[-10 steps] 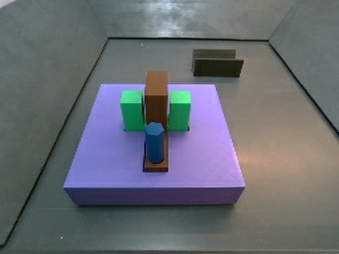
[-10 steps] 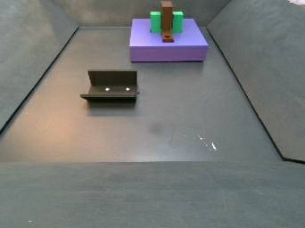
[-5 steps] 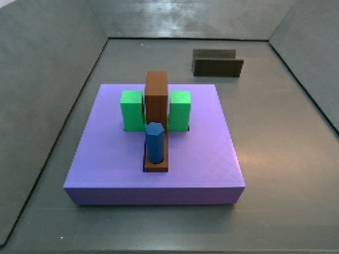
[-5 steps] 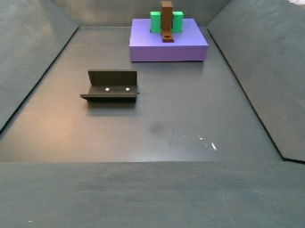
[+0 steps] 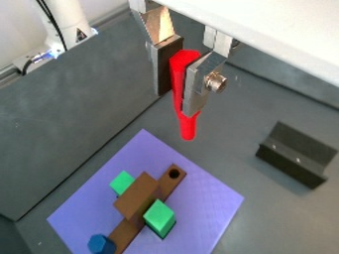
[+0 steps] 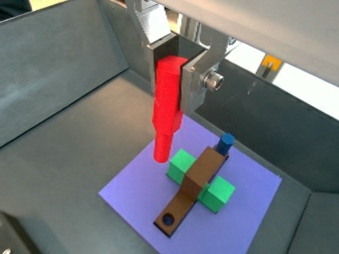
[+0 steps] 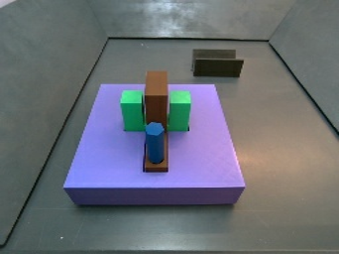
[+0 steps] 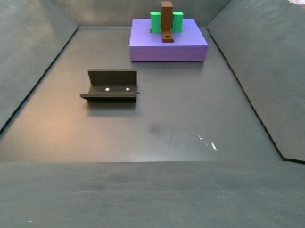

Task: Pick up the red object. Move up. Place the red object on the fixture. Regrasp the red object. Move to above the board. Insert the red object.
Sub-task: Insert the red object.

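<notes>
In both wrist views my gripper [image 5: 180, 89] [image 6: 176, 84] is shut on the red object [image 5: 187, 121] [image 6: 165, 124], a red peg that hangs point-down from between the silver fingers. It is held high above the purple board [image 5: 201, 205] [image 6: 137, 189], over the board's edge region. The board also shows in both side views [image 7: 199, 159] [image 8: 187, 50]. The dark fixture [image 5: 299, 153] [image 7: 217, 63] [image 8: 111, 86] stands on the floor apart from the board. The gripper and red object are out of view in both side views.
On the board stand a brown upright slab [image 7: 157, 99], green blocks [image 7: 131, 111] on either side of it, and a blue peg [image 7: 155, 142] in front. Grey walls enclose the floor [image 8: 167, 125].
</notes>
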You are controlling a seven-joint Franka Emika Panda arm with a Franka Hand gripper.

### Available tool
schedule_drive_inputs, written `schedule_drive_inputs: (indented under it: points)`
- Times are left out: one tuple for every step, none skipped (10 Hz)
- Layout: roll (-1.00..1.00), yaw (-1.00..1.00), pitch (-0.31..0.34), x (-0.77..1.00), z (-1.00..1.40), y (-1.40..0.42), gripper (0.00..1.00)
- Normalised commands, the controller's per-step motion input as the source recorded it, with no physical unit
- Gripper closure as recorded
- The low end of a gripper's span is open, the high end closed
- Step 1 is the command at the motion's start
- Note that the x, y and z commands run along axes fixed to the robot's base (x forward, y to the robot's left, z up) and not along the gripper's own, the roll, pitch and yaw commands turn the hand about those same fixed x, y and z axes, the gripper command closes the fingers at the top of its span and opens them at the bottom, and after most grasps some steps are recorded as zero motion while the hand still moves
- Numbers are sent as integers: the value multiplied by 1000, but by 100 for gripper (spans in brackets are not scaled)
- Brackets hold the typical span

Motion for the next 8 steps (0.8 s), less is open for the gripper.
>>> schedule_drive_inputs:
  points:
    - [-347, -37, -156, 0, -437, 129, 100]
    - [-299, 0, -151, -43, -543, 154, 100]
    - [-273, 0, -126, -180, -611, 234, 100]
    - [-346, 0, -119, -237, -451, 137, 100]
    - [-371, 77, -124, -143, -360, 83, 100]
    - [-374, 114, -123, -94, -349, 71, 100]
    - [-317, 220, -131, -6, -463, 154, 100]
    - [-69, 229, -269, -151, -646, 0, 100]
